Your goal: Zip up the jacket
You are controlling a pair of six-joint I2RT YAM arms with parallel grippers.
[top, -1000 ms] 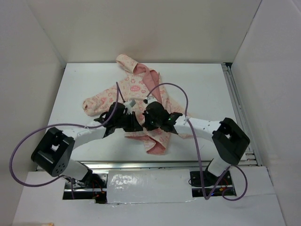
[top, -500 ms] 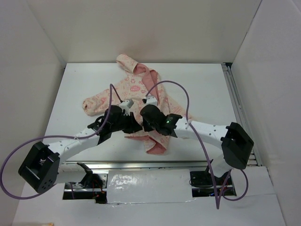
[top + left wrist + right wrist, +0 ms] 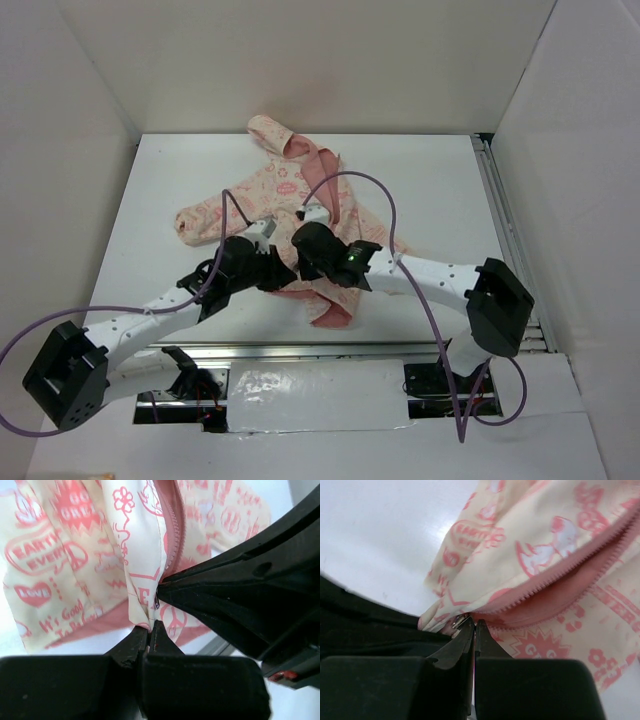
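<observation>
On the white table [image 3: 440, 190], one jacket [image 3: 290, 185] lies spread out, cream with a pink print. Its single hood [image 3: 275, 135] points away from the arm bases. One sleeve [image 3: 200, 220] reaches out to the left of the jacket's body; the other cannot be made out. The jacket's hem is the end nearest the bases.

One pink zipper [image 3: 172, 535] runs up the jacket's front, and in the right wrist view its two rows of teeth stand apart, with pink lining between them.

Two grippers meet at the jacket's hem, at the foot of the zipper. The left gripper [image 3: 151, 630] has its two fingers pressed together on the jacket's lower edge, just beside the zipper's bottom end. The right gripper [image 3: 472, 627] is also pressed together, pinching the jacket at the zipper's foot, where a small metal piece shows at its fingertips. The two grippers' tips are almost touching.

The two arms reach the jacket from either side, the left from its left and the right from its right. Two purple cables [image 3: 345, 174] arch above them, one per arm.
</observation>
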